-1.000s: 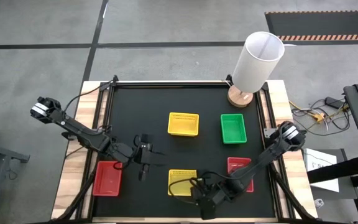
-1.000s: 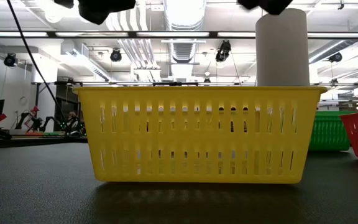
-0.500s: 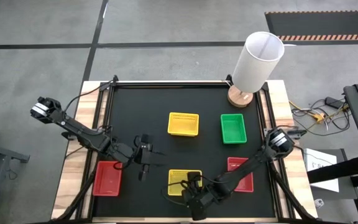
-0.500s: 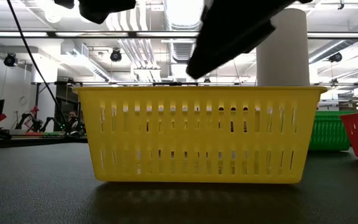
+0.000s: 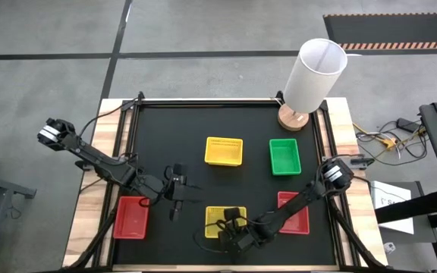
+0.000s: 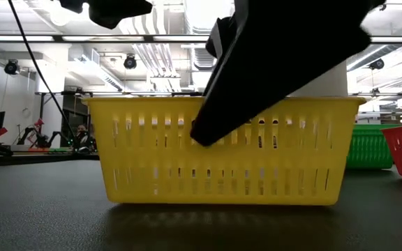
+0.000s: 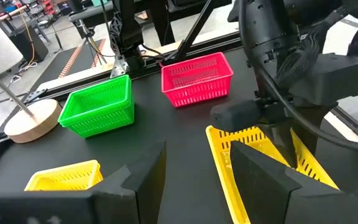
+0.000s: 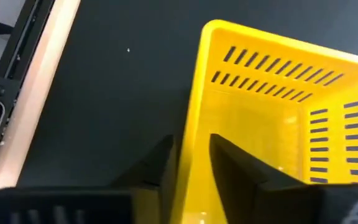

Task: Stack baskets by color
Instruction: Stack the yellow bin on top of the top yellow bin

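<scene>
A: Going left to right across the black surface point(image 5: 165, 136): a red slotted plastic mesh basket point(image 5: 131, 217) sits at the near left corner, and the left tool point(image 5: 179, 199) hangs just beside it, fingers apart and empty. What about the middle?

B: A near yellow slotted plastic basket point(image 5: 224, 221) sits at the front edge, with a far yellow basket point(image 5: 224, 151) behind it, well apart. The right tool point(image 5: 230, 230) is at the near one. In the right wrist view one dark finger is outside the long front wall and the other inside, so they straddle the rim point(image 8: 188, 149). I cannot tell whether they pinch it yet.

A: And further right?

B: A green mesh basket point(image 5: 284, 155), another red mesh basket point(image 5: 293, 211) near the front, and a tall white cylinder on a wooden base point(image 5: 309, 80) at the back corner.

A: How will the yellow one handle?

B: I judge it light and fairly stiff, though thin slotted walls may flex and smooth plastic can slip. Taking the rim of a long wall seems sound.

A: What differs from a second ago?

B: The right arm was nearer the front right, beside the basket; it has swung left and dropped onto it, now covering much of the low view. The left arm and the baskets have not moved.
</scene>
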You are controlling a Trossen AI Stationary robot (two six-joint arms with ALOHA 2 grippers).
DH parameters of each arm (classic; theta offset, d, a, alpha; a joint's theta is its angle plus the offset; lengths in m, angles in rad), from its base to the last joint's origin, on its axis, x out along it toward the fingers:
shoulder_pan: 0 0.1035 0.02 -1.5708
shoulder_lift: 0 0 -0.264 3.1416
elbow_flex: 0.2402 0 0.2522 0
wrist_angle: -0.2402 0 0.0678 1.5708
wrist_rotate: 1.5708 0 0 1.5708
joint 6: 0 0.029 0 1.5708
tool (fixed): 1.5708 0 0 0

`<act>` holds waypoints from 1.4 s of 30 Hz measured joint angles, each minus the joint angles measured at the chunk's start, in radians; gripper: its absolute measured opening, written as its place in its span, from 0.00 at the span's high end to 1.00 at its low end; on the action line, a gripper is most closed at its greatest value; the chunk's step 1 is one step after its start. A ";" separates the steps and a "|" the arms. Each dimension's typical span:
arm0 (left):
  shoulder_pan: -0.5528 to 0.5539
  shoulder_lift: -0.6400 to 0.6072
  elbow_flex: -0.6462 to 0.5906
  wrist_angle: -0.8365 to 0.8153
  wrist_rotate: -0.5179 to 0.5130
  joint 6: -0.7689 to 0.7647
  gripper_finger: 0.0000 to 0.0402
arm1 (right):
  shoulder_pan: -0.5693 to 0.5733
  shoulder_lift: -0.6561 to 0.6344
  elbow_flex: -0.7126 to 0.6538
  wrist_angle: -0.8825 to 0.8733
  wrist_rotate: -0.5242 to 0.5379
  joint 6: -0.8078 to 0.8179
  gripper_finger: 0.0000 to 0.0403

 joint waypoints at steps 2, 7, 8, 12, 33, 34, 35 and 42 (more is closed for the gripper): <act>0.000 0.000 -0.004 0.001 0.000 0.000 0.59 | -0.002 0.001 0.000 0.004 -0.001 -0.012 0.85; 0.000 0.000 -0.013 0.000 0.000 -0.001 0.59 | -0.004 0.001 0.000 0.009 0.000 -0.020 0.97; 0.000 0.000 -0.013 0.000 0.000 -0.001 0.59 | -0.004 0.001 0.000 0.009 0.001 -0.019 0.97; 0.000 -0.003 -0.013 0.000 0.000 0.008 0.59 | -0.004 -0.006 0.000 0.004 0.001 -0.028 0.97; 0.001 -0.386 -0.054 0.001 -0.116 0.384 0.59 | -0.190 -0.189 0.025 -0.164 0.081 -0.123 0.98; 0.001 -0.407 -0.063 0.001 -0.117 0.381 0.59 | -0.211 -0.191 0.025 -0.164 0.081 -0.133 0.98; 0.001 -0.426 -0.073 0.001 -0.116 0.378 0.59 | -0.232 -0.191 0.025 -0.165 0.081 -0.149 0.98; 0.000 -0.540 -0.139 -0.002 -0.124 0.393 0.59 | -0.377 -0.191 0.025 -0.174 0.078 -0.250 0.98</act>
